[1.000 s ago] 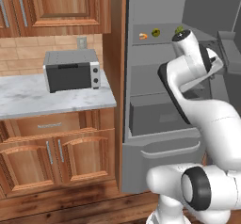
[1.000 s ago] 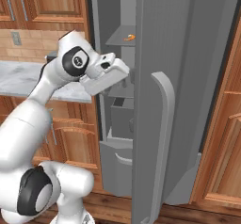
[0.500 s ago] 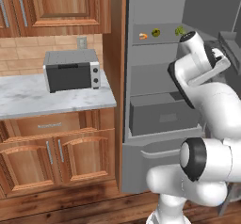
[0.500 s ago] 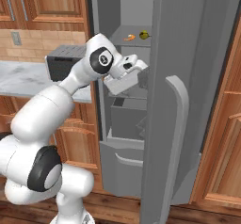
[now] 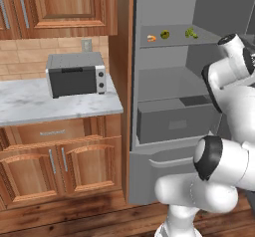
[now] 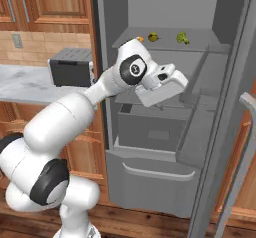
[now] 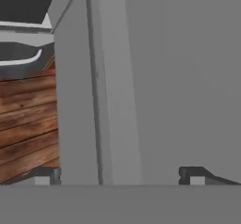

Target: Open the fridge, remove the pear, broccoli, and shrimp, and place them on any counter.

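Facing fridge door [image 7: 155, 77], end effector [image 7: 122, 175] spread

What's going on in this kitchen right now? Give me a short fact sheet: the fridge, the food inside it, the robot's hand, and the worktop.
fridge: tall matte grey fridge, door swung open
top shelf food: tiny curved orange shrimp at left, small rounded olive-green pear in the middle, bumpy dark-green broccoli floret at right
robot hand: two-finger gripper, fingers spread apart, holding nothing, facing the grey door's inner side
worktop: white marble counter with a small grey toaster oven on it
food moved out: none yet
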Controlling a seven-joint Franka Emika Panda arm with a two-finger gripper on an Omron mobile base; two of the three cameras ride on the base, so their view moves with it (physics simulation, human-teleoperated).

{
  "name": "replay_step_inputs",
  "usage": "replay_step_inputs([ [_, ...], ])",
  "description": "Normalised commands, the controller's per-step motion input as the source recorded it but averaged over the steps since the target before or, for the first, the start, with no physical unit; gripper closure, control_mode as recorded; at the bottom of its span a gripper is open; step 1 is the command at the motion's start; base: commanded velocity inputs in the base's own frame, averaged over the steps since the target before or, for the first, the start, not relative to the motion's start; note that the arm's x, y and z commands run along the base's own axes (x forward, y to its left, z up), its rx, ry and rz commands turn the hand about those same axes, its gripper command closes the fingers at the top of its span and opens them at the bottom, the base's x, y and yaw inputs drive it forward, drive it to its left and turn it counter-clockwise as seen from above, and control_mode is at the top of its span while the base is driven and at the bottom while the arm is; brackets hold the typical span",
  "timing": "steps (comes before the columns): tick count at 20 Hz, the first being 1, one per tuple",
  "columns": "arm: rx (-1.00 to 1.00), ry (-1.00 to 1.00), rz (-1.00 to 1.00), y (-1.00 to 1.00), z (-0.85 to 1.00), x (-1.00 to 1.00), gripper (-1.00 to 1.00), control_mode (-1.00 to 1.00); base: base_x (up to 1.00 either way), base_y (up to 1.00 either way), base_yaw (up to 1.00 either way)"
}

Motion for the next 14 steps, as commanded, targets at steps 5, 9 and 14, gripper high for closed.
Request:
replay_step_inputs([
  [5,0.15,-0.21,0.0,-0.78,0.22,-0.65,-1.0,-1.0,0.0,0.0,0.0],
  [9,0.01,-0.27,0.0,0.8,0.1,0.0,-1.0,-1.0,0.0,0.0,0.0],
  [14,0.0,-0.1,0.02,1.0,0.01,0.37,-1.0,-1.0,0.0,0.0,0.0],
])
